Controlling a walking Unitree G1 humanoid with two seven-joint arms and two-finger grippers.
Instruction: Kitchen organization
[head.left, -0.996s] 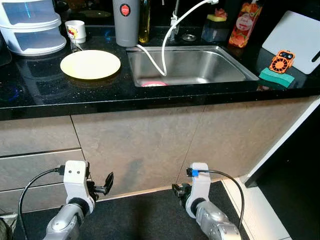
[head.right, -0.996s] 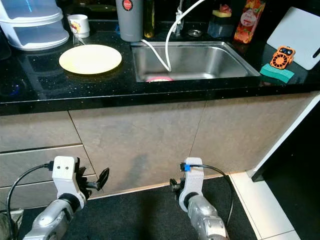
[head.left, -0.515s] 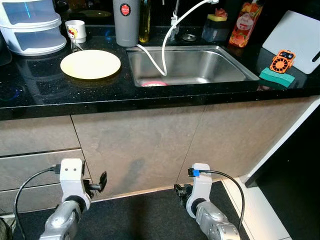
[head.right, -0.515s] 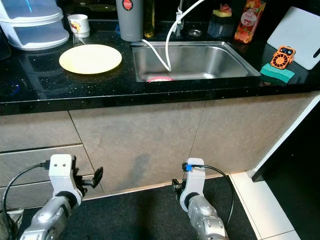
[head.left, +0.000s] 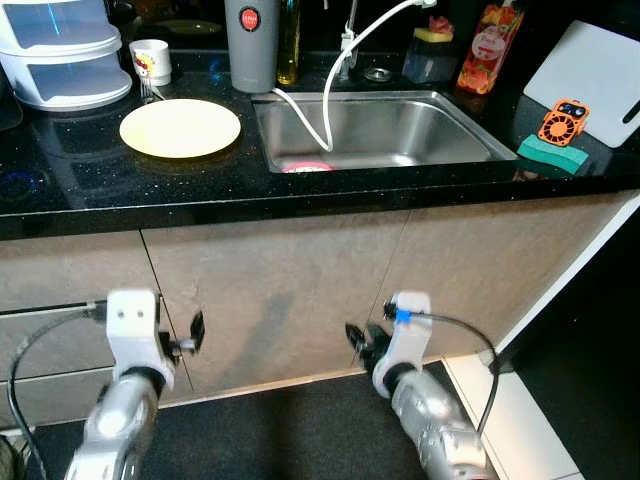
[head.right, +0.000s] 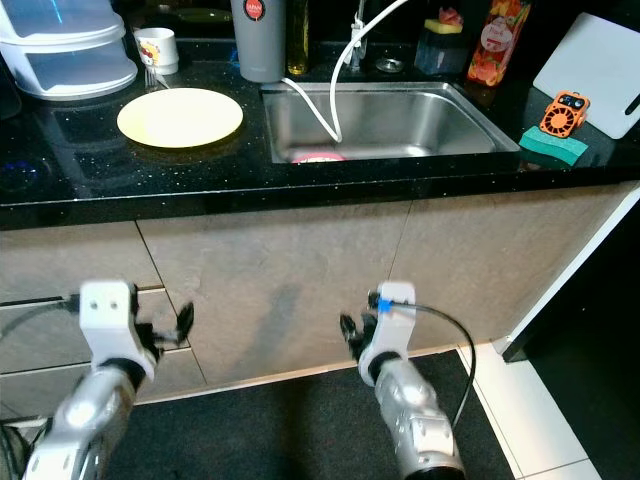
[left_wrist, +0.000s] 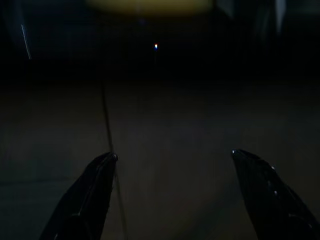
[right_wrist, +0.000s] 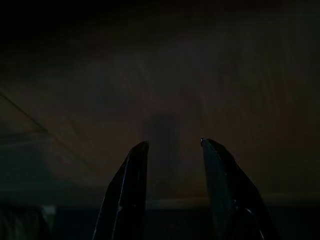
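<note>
The round pale-yellow plate (head.left: 180, 128) is sitting on the black speckled tabletop (head.left: 120, 190), just left of the steel sink (head.left: 375, 130); both arms are hanging low by the beige cabinet doors (head.left: 280, 290); left pincer (left_wrist: 172, 190) is gaping wide, right pincer (right_wrist: 172, 185) is spread narrower, both gripping nothing.

pink item (head.left: 308, 167) half-hidden in sink (head.left: 400, 135)

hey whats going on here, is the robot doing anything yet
Not handling anything yet. The robot faces the black counter, with both arms low in front of the cabinet doors. The left tool and right tool are open and empty. A yellow plate lies untouched beside the sink, where something pink lies.
</note>
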